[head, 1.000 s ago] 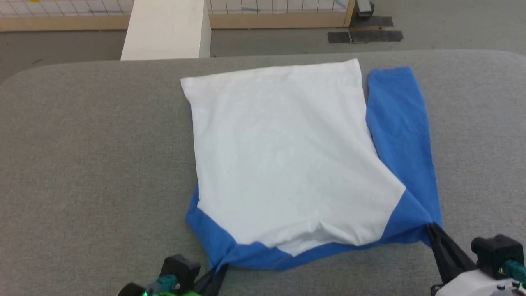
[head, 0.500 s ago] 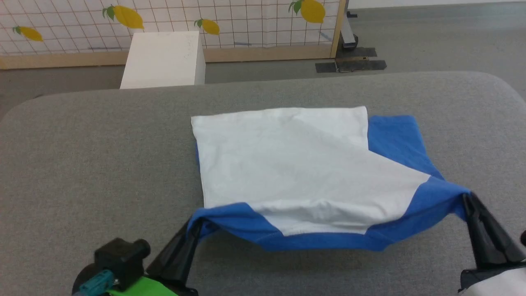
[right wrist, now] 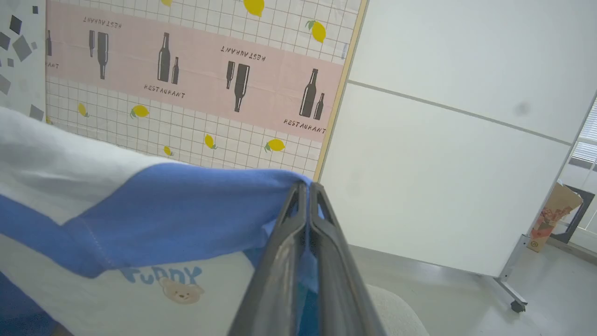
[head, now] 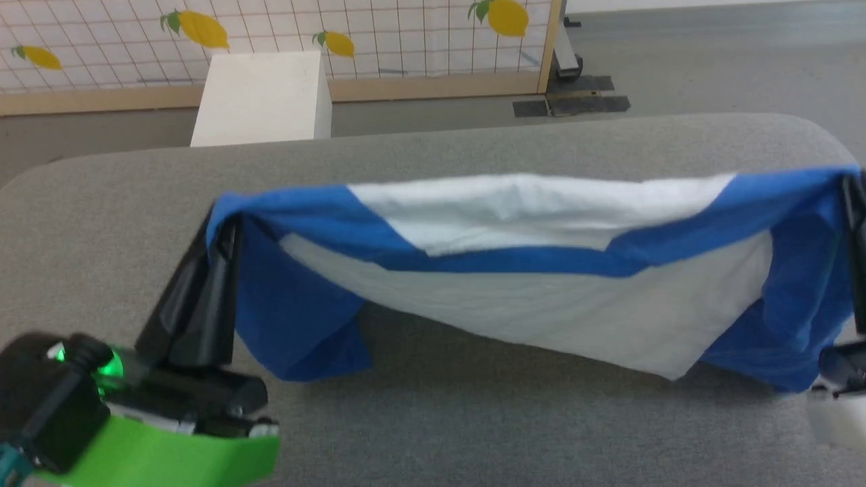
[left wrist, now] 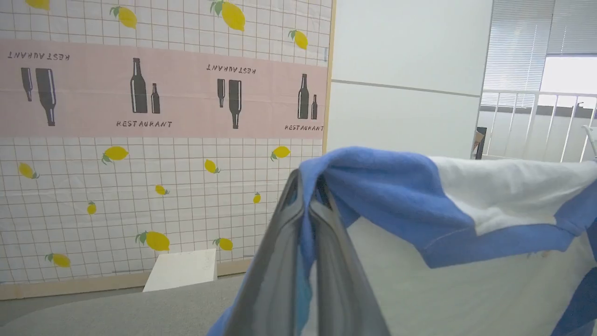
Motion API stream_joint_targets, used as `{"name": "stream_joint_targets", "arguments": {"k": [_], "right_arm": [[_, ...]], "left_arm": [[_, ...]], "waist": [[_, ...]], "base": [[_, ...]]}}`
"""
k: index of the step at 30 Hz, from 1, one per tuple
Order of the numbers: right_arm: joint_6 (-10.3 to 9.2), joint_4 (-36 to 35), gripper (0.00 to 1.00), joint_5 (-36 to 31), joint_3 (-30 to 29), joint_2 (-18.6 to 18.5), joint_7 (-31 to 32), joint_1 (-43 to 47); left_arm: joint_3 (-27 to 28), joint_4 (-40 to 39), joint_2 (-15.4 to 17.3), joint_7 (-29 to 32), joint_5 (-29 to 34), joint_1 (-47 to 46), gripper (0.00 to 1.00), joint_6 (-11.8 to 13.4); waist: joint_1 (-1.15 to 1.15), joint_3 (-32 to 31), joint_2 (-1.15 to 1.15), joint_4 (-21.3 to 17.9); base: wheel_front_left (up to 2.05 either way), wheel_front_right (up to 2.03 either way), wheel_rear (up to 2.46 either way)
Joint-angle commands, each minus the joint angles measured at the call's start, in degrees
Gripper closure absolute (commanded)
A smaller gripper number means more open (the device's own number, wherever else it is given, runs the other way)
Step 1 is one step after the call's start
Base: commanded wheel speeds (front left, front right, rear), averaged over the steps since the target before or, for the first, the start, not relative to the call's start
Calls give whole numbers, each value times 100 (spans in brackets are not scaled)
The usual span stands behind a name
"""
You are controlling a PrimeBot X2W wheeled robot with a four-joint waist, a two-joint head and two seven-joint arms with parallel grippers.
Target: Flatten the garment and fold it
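The garment (head: 528,304), white in the body with bright blue shoulders and sleeves, hangs in the air over the grey table (head: 101,223), stretched between both arms. My left gripper (head: 220,226) is shut on its blue left shoulder, and the left wrist view shows blue cloth (left wrist: 373,186) pinched between the dark fingers (left wrist: 280,261). At the right edge of the head view my right gripper (head: 854,186) is shut on the other blue shoulder. In the right wrist view the cloth (right wrist: 186,210) drapes left from the fingers (right wrist: 280,261), and a small bear print (right wrist: 179,289) faces me.
A white box (head: 260,98) stands on the floor beyond the table's far edge. Behind it runs a lemon-patterned partition (head: 406,34) with a wooden frame. A white wheeled panel (right wrist: 443,163) stands to the right of it.
Both grippers have risen and carried the shoulders up, so the garment has come off the table and now hangs between them. The head camera has tilted up.
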Motion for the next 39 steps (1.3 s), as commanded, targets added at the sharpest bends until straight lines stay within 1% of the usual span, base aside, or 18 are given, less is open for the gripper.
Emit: {"name": "stream_joint_targets", "arguments": {"k": [1,5,7,9,11,14,17,21,23,26,28,32,35,37,39], "right_arm": [[-11,20,100,59,48,-92,35,-303],[-11,315,100,209,245,-401,114,-1182],[-11,553,100,268,368,-576,116,-1697],[-11,851,100,358,513,-691,99,-2230],[-11,1209,100,402,673,-834,63,-2787],[-11,1865,100,455,926,-958,-47,-3643],[-11,2533,100,404,1192,-1041,-216,-4482],[-11,3571,100,266,1666,-1063,-482,-5820],[-11,4059,100,215,1792,-1010,-580,-6413],[-11,4894,100,-21,1990,-940,-756,-7324],[-11,5585,100,-274,2100,-849,-926,-7936],[-11,6640,100,-765,2033,-617,-1265,-8801],[-11,7291,100,-1103,1930,-462,-1508,-9196],[-11,7601,100,-1258,1879,-387,-1655,-9312],[-11,7846,100,-1372,1876,-347,-1807,-9332]], "left_arm": [[34,47,6,62,82,-287,100,-23],[70,395,37,299,132,-1148,100,-189],[65,630,-23,421,88,-1697,100,-296],[51,974,-24,560,93,-2318,100,-457],[38,1369,-124,686,20,-2968,100,-588],[-2,2087,-301,833,-70,-3981,100,-808],[-48,2879,-448,852,-67,-4933,100,-1044],[-242,3964,-452,885,265,-6264,100,-1423],[-310,4387,-445,866,449,-6811,100,-1546],[-448,5058,-447,711,776,-7574,100,-1725],[-543,5542,-483,488,986,-8015,100,-1823],[-636,6240,-606,-107,1289,-8575,100,-1838],[-665,6621,-722,-656,1429,-8773,100,-1771],[-658,6797,-781,-1003,1456,-8793,100,-1730],[-708,6943,-803,-1306,1479,-8743,100,-1774]], "waist": [[1,134,0,4],[1,372,0,29],[1,512,0,55],[1,648,0,74],[1,809,0,106],[1,1099,0,137],[1,1395,0,150],[1,1827,0,114],[1,2024,0,106],[1,2274,0,99],[1,2391,0,92],[1,2632,0,120],[1,2864,0,159],[1,3032,0,184],[1,3204,0,212]], "base": [[0,0,0],[0,0,0],[0,0,0],[0,0,0],[0,0,0],[0,0,0],[0,0,0],[0,0,0],[0,0,0],[0,0,0],[0,0,0],[0,0,0],[0,0,0],[0,0,0],[0,0,0]]}}
